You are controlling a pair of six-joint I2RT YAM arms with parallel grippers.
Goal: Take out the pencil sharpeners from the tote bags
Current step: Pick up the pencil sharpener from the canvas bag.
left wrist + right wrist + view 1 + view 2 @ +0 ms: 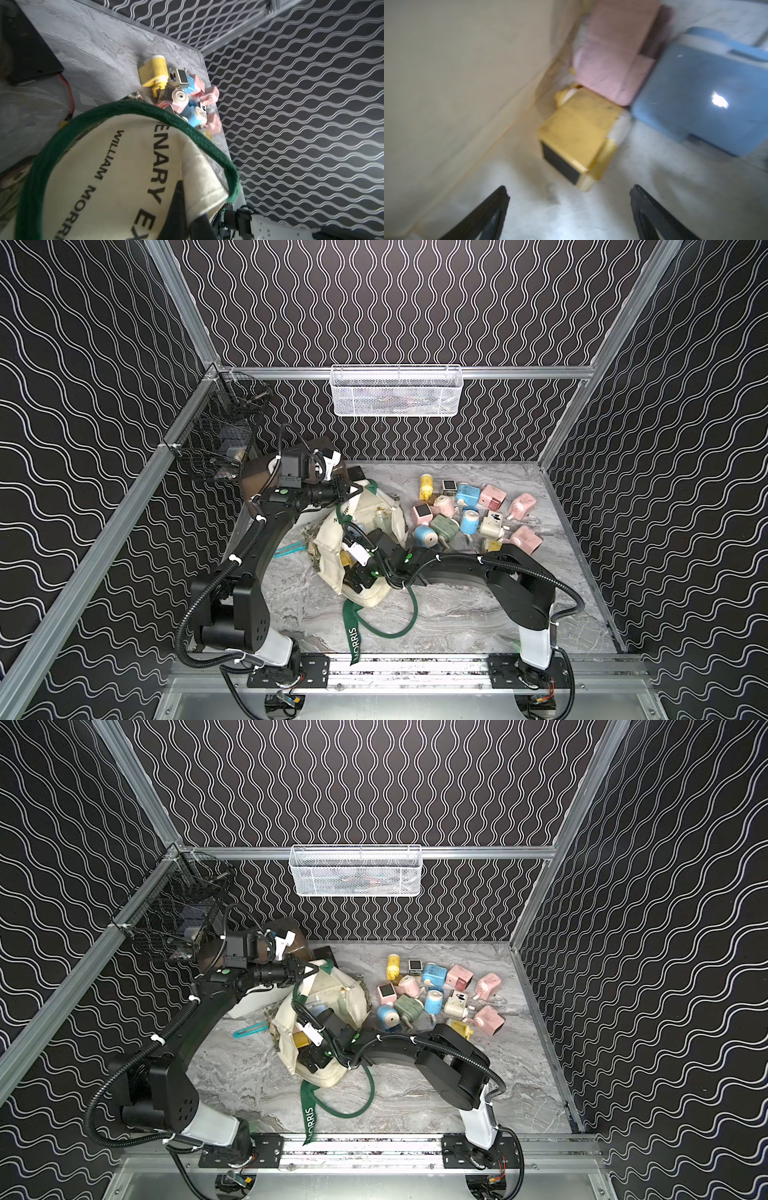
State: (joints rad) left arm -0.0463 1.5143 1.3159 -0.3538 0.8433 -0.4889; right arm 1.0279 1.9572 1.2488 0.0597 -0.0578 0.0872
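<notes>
- A dark green strap (354, 641) printed "MORRIS" is trailing off the tote bag (328, 562) and hanging over the front rail (415, 668) between the two arm bases.
- The tote bag is lying slumped in the middle of the marble-look table (478, 614).
- The right gripper (569, 203) is reaching inside the bag, its jaws standing wide apart and gripping nothing.
- Just ahead of it, inside the bag, a yellow sharpener (575, 133), a pink sharpener (610, 60) and a blue sharpener (699, 99) are sitting packed together, though the right wrist view is blurred.
- A teal tool (291, 549) is lying flat on the table, just beside the bag on its left.
- The other pencil sharpeners (469, 510) are lying heaped on the table, just beside the bag on its right.
- The left gripper (356, 488) is pinching the bag's far rim, its jaws pressed together on the cream canvas and holding it lifted.
- A white mesh basket (395, 391) is hanging on the back wall.
</notes>
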